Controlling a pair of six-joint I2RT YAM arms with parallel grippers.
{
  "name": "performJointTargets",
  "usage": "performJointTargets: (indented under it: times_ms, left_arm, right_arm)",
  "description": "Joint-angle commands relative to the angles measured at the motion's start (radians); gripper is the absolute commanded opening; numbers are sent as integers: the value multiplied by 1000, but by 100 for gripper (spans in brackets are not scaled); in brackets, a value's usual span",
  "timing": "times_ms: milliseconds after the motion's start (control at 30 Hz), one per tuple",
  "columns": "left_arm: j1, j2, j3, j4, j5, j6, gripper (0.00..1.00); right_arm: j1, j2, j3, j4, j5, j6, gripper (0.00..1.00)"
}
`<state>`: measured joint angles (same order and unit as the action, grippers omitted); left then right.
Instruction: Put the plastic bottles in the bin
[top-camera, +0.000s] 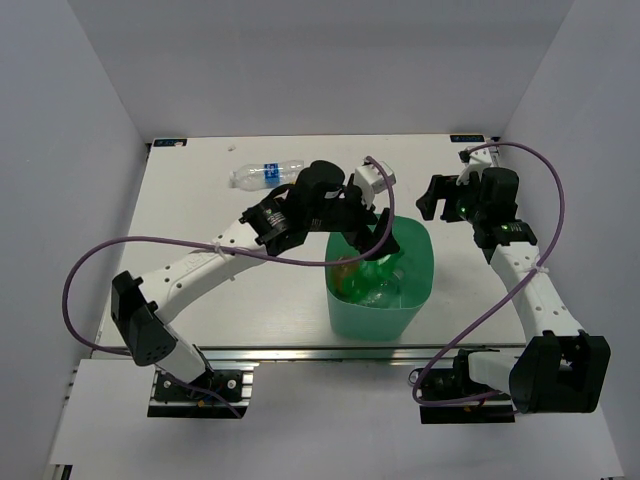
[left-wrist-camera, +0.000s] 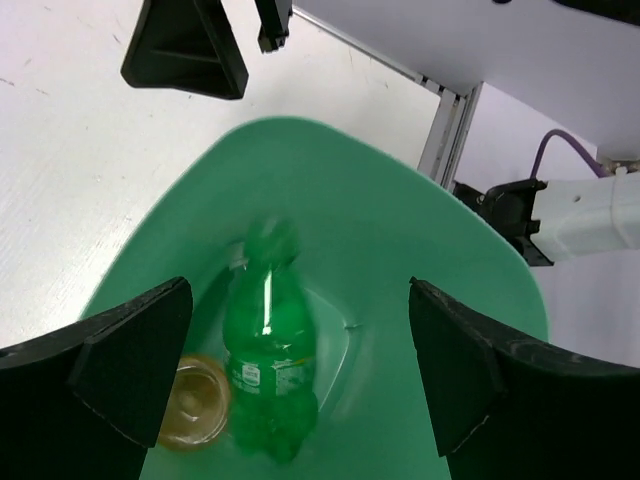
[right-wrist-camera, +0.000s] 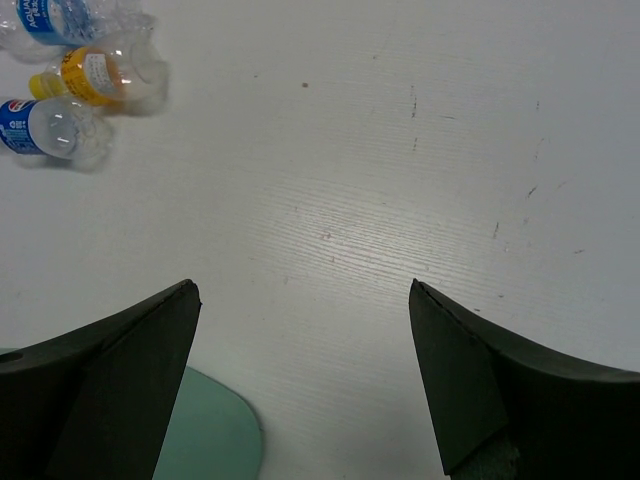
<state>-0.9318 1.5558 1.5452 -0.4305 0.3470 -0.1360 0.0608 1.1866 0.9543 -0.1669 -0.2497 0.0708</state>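
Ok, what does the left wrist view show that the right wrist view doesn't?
Left wrist only: the inside of the mint-green plastic bin, holding a green plastic bottle and an orange bottle. Right wrist only: three bottles lying on the white table: a clear blue-labelled bottle, a yellow-orange bottle, a second blue-labelled bottle. Both: part of the bin, the table.

Bright, even light from overhead; shadows are soft and faint. In the left wrist view the green plastic bottle (left-wrist-camera: 265, 350) is blurred at its cap and carries a white glare streak.
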Motion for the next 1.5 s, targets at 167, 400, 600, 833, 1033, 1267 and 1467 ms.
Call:
performJointTargets:
  times_ms: [167, 400, 600, 833, 1033, 1267, 1467]
  left_arm:
    - [-4, -147, 10, 36, -349, 30, 98]
    - [248, -135, 44, 47, -479, -26, 98]
    - [327, -80, 16, -38, -941, -386, 98]
    - [497, 94, -28, -106, -800, -795, 98]
    - [534, 207, -42, -116, -819, -994, 98]
    - [594, 242, -204, -7, -691, -1154, 98]
    - [600, 316, -215, 19, -680, -1188, 98]
  right_arm:
    - [-4, 10, 46, 0, 29, -8, 89]
    - [-6, 22, 72, -22, 46, -16, 89]
    - [-6, 38, 83, -2, 84, 14, 89]
    - [-6, 70, 107, -14, 167, 32, 89]
    - [-4, 105, 166, -66, 225, 41, 89]
    - [-6, 102, 159, -66, 207, 49, 89]
    - [-6, 110, 156, -68, 196, 44, 89]
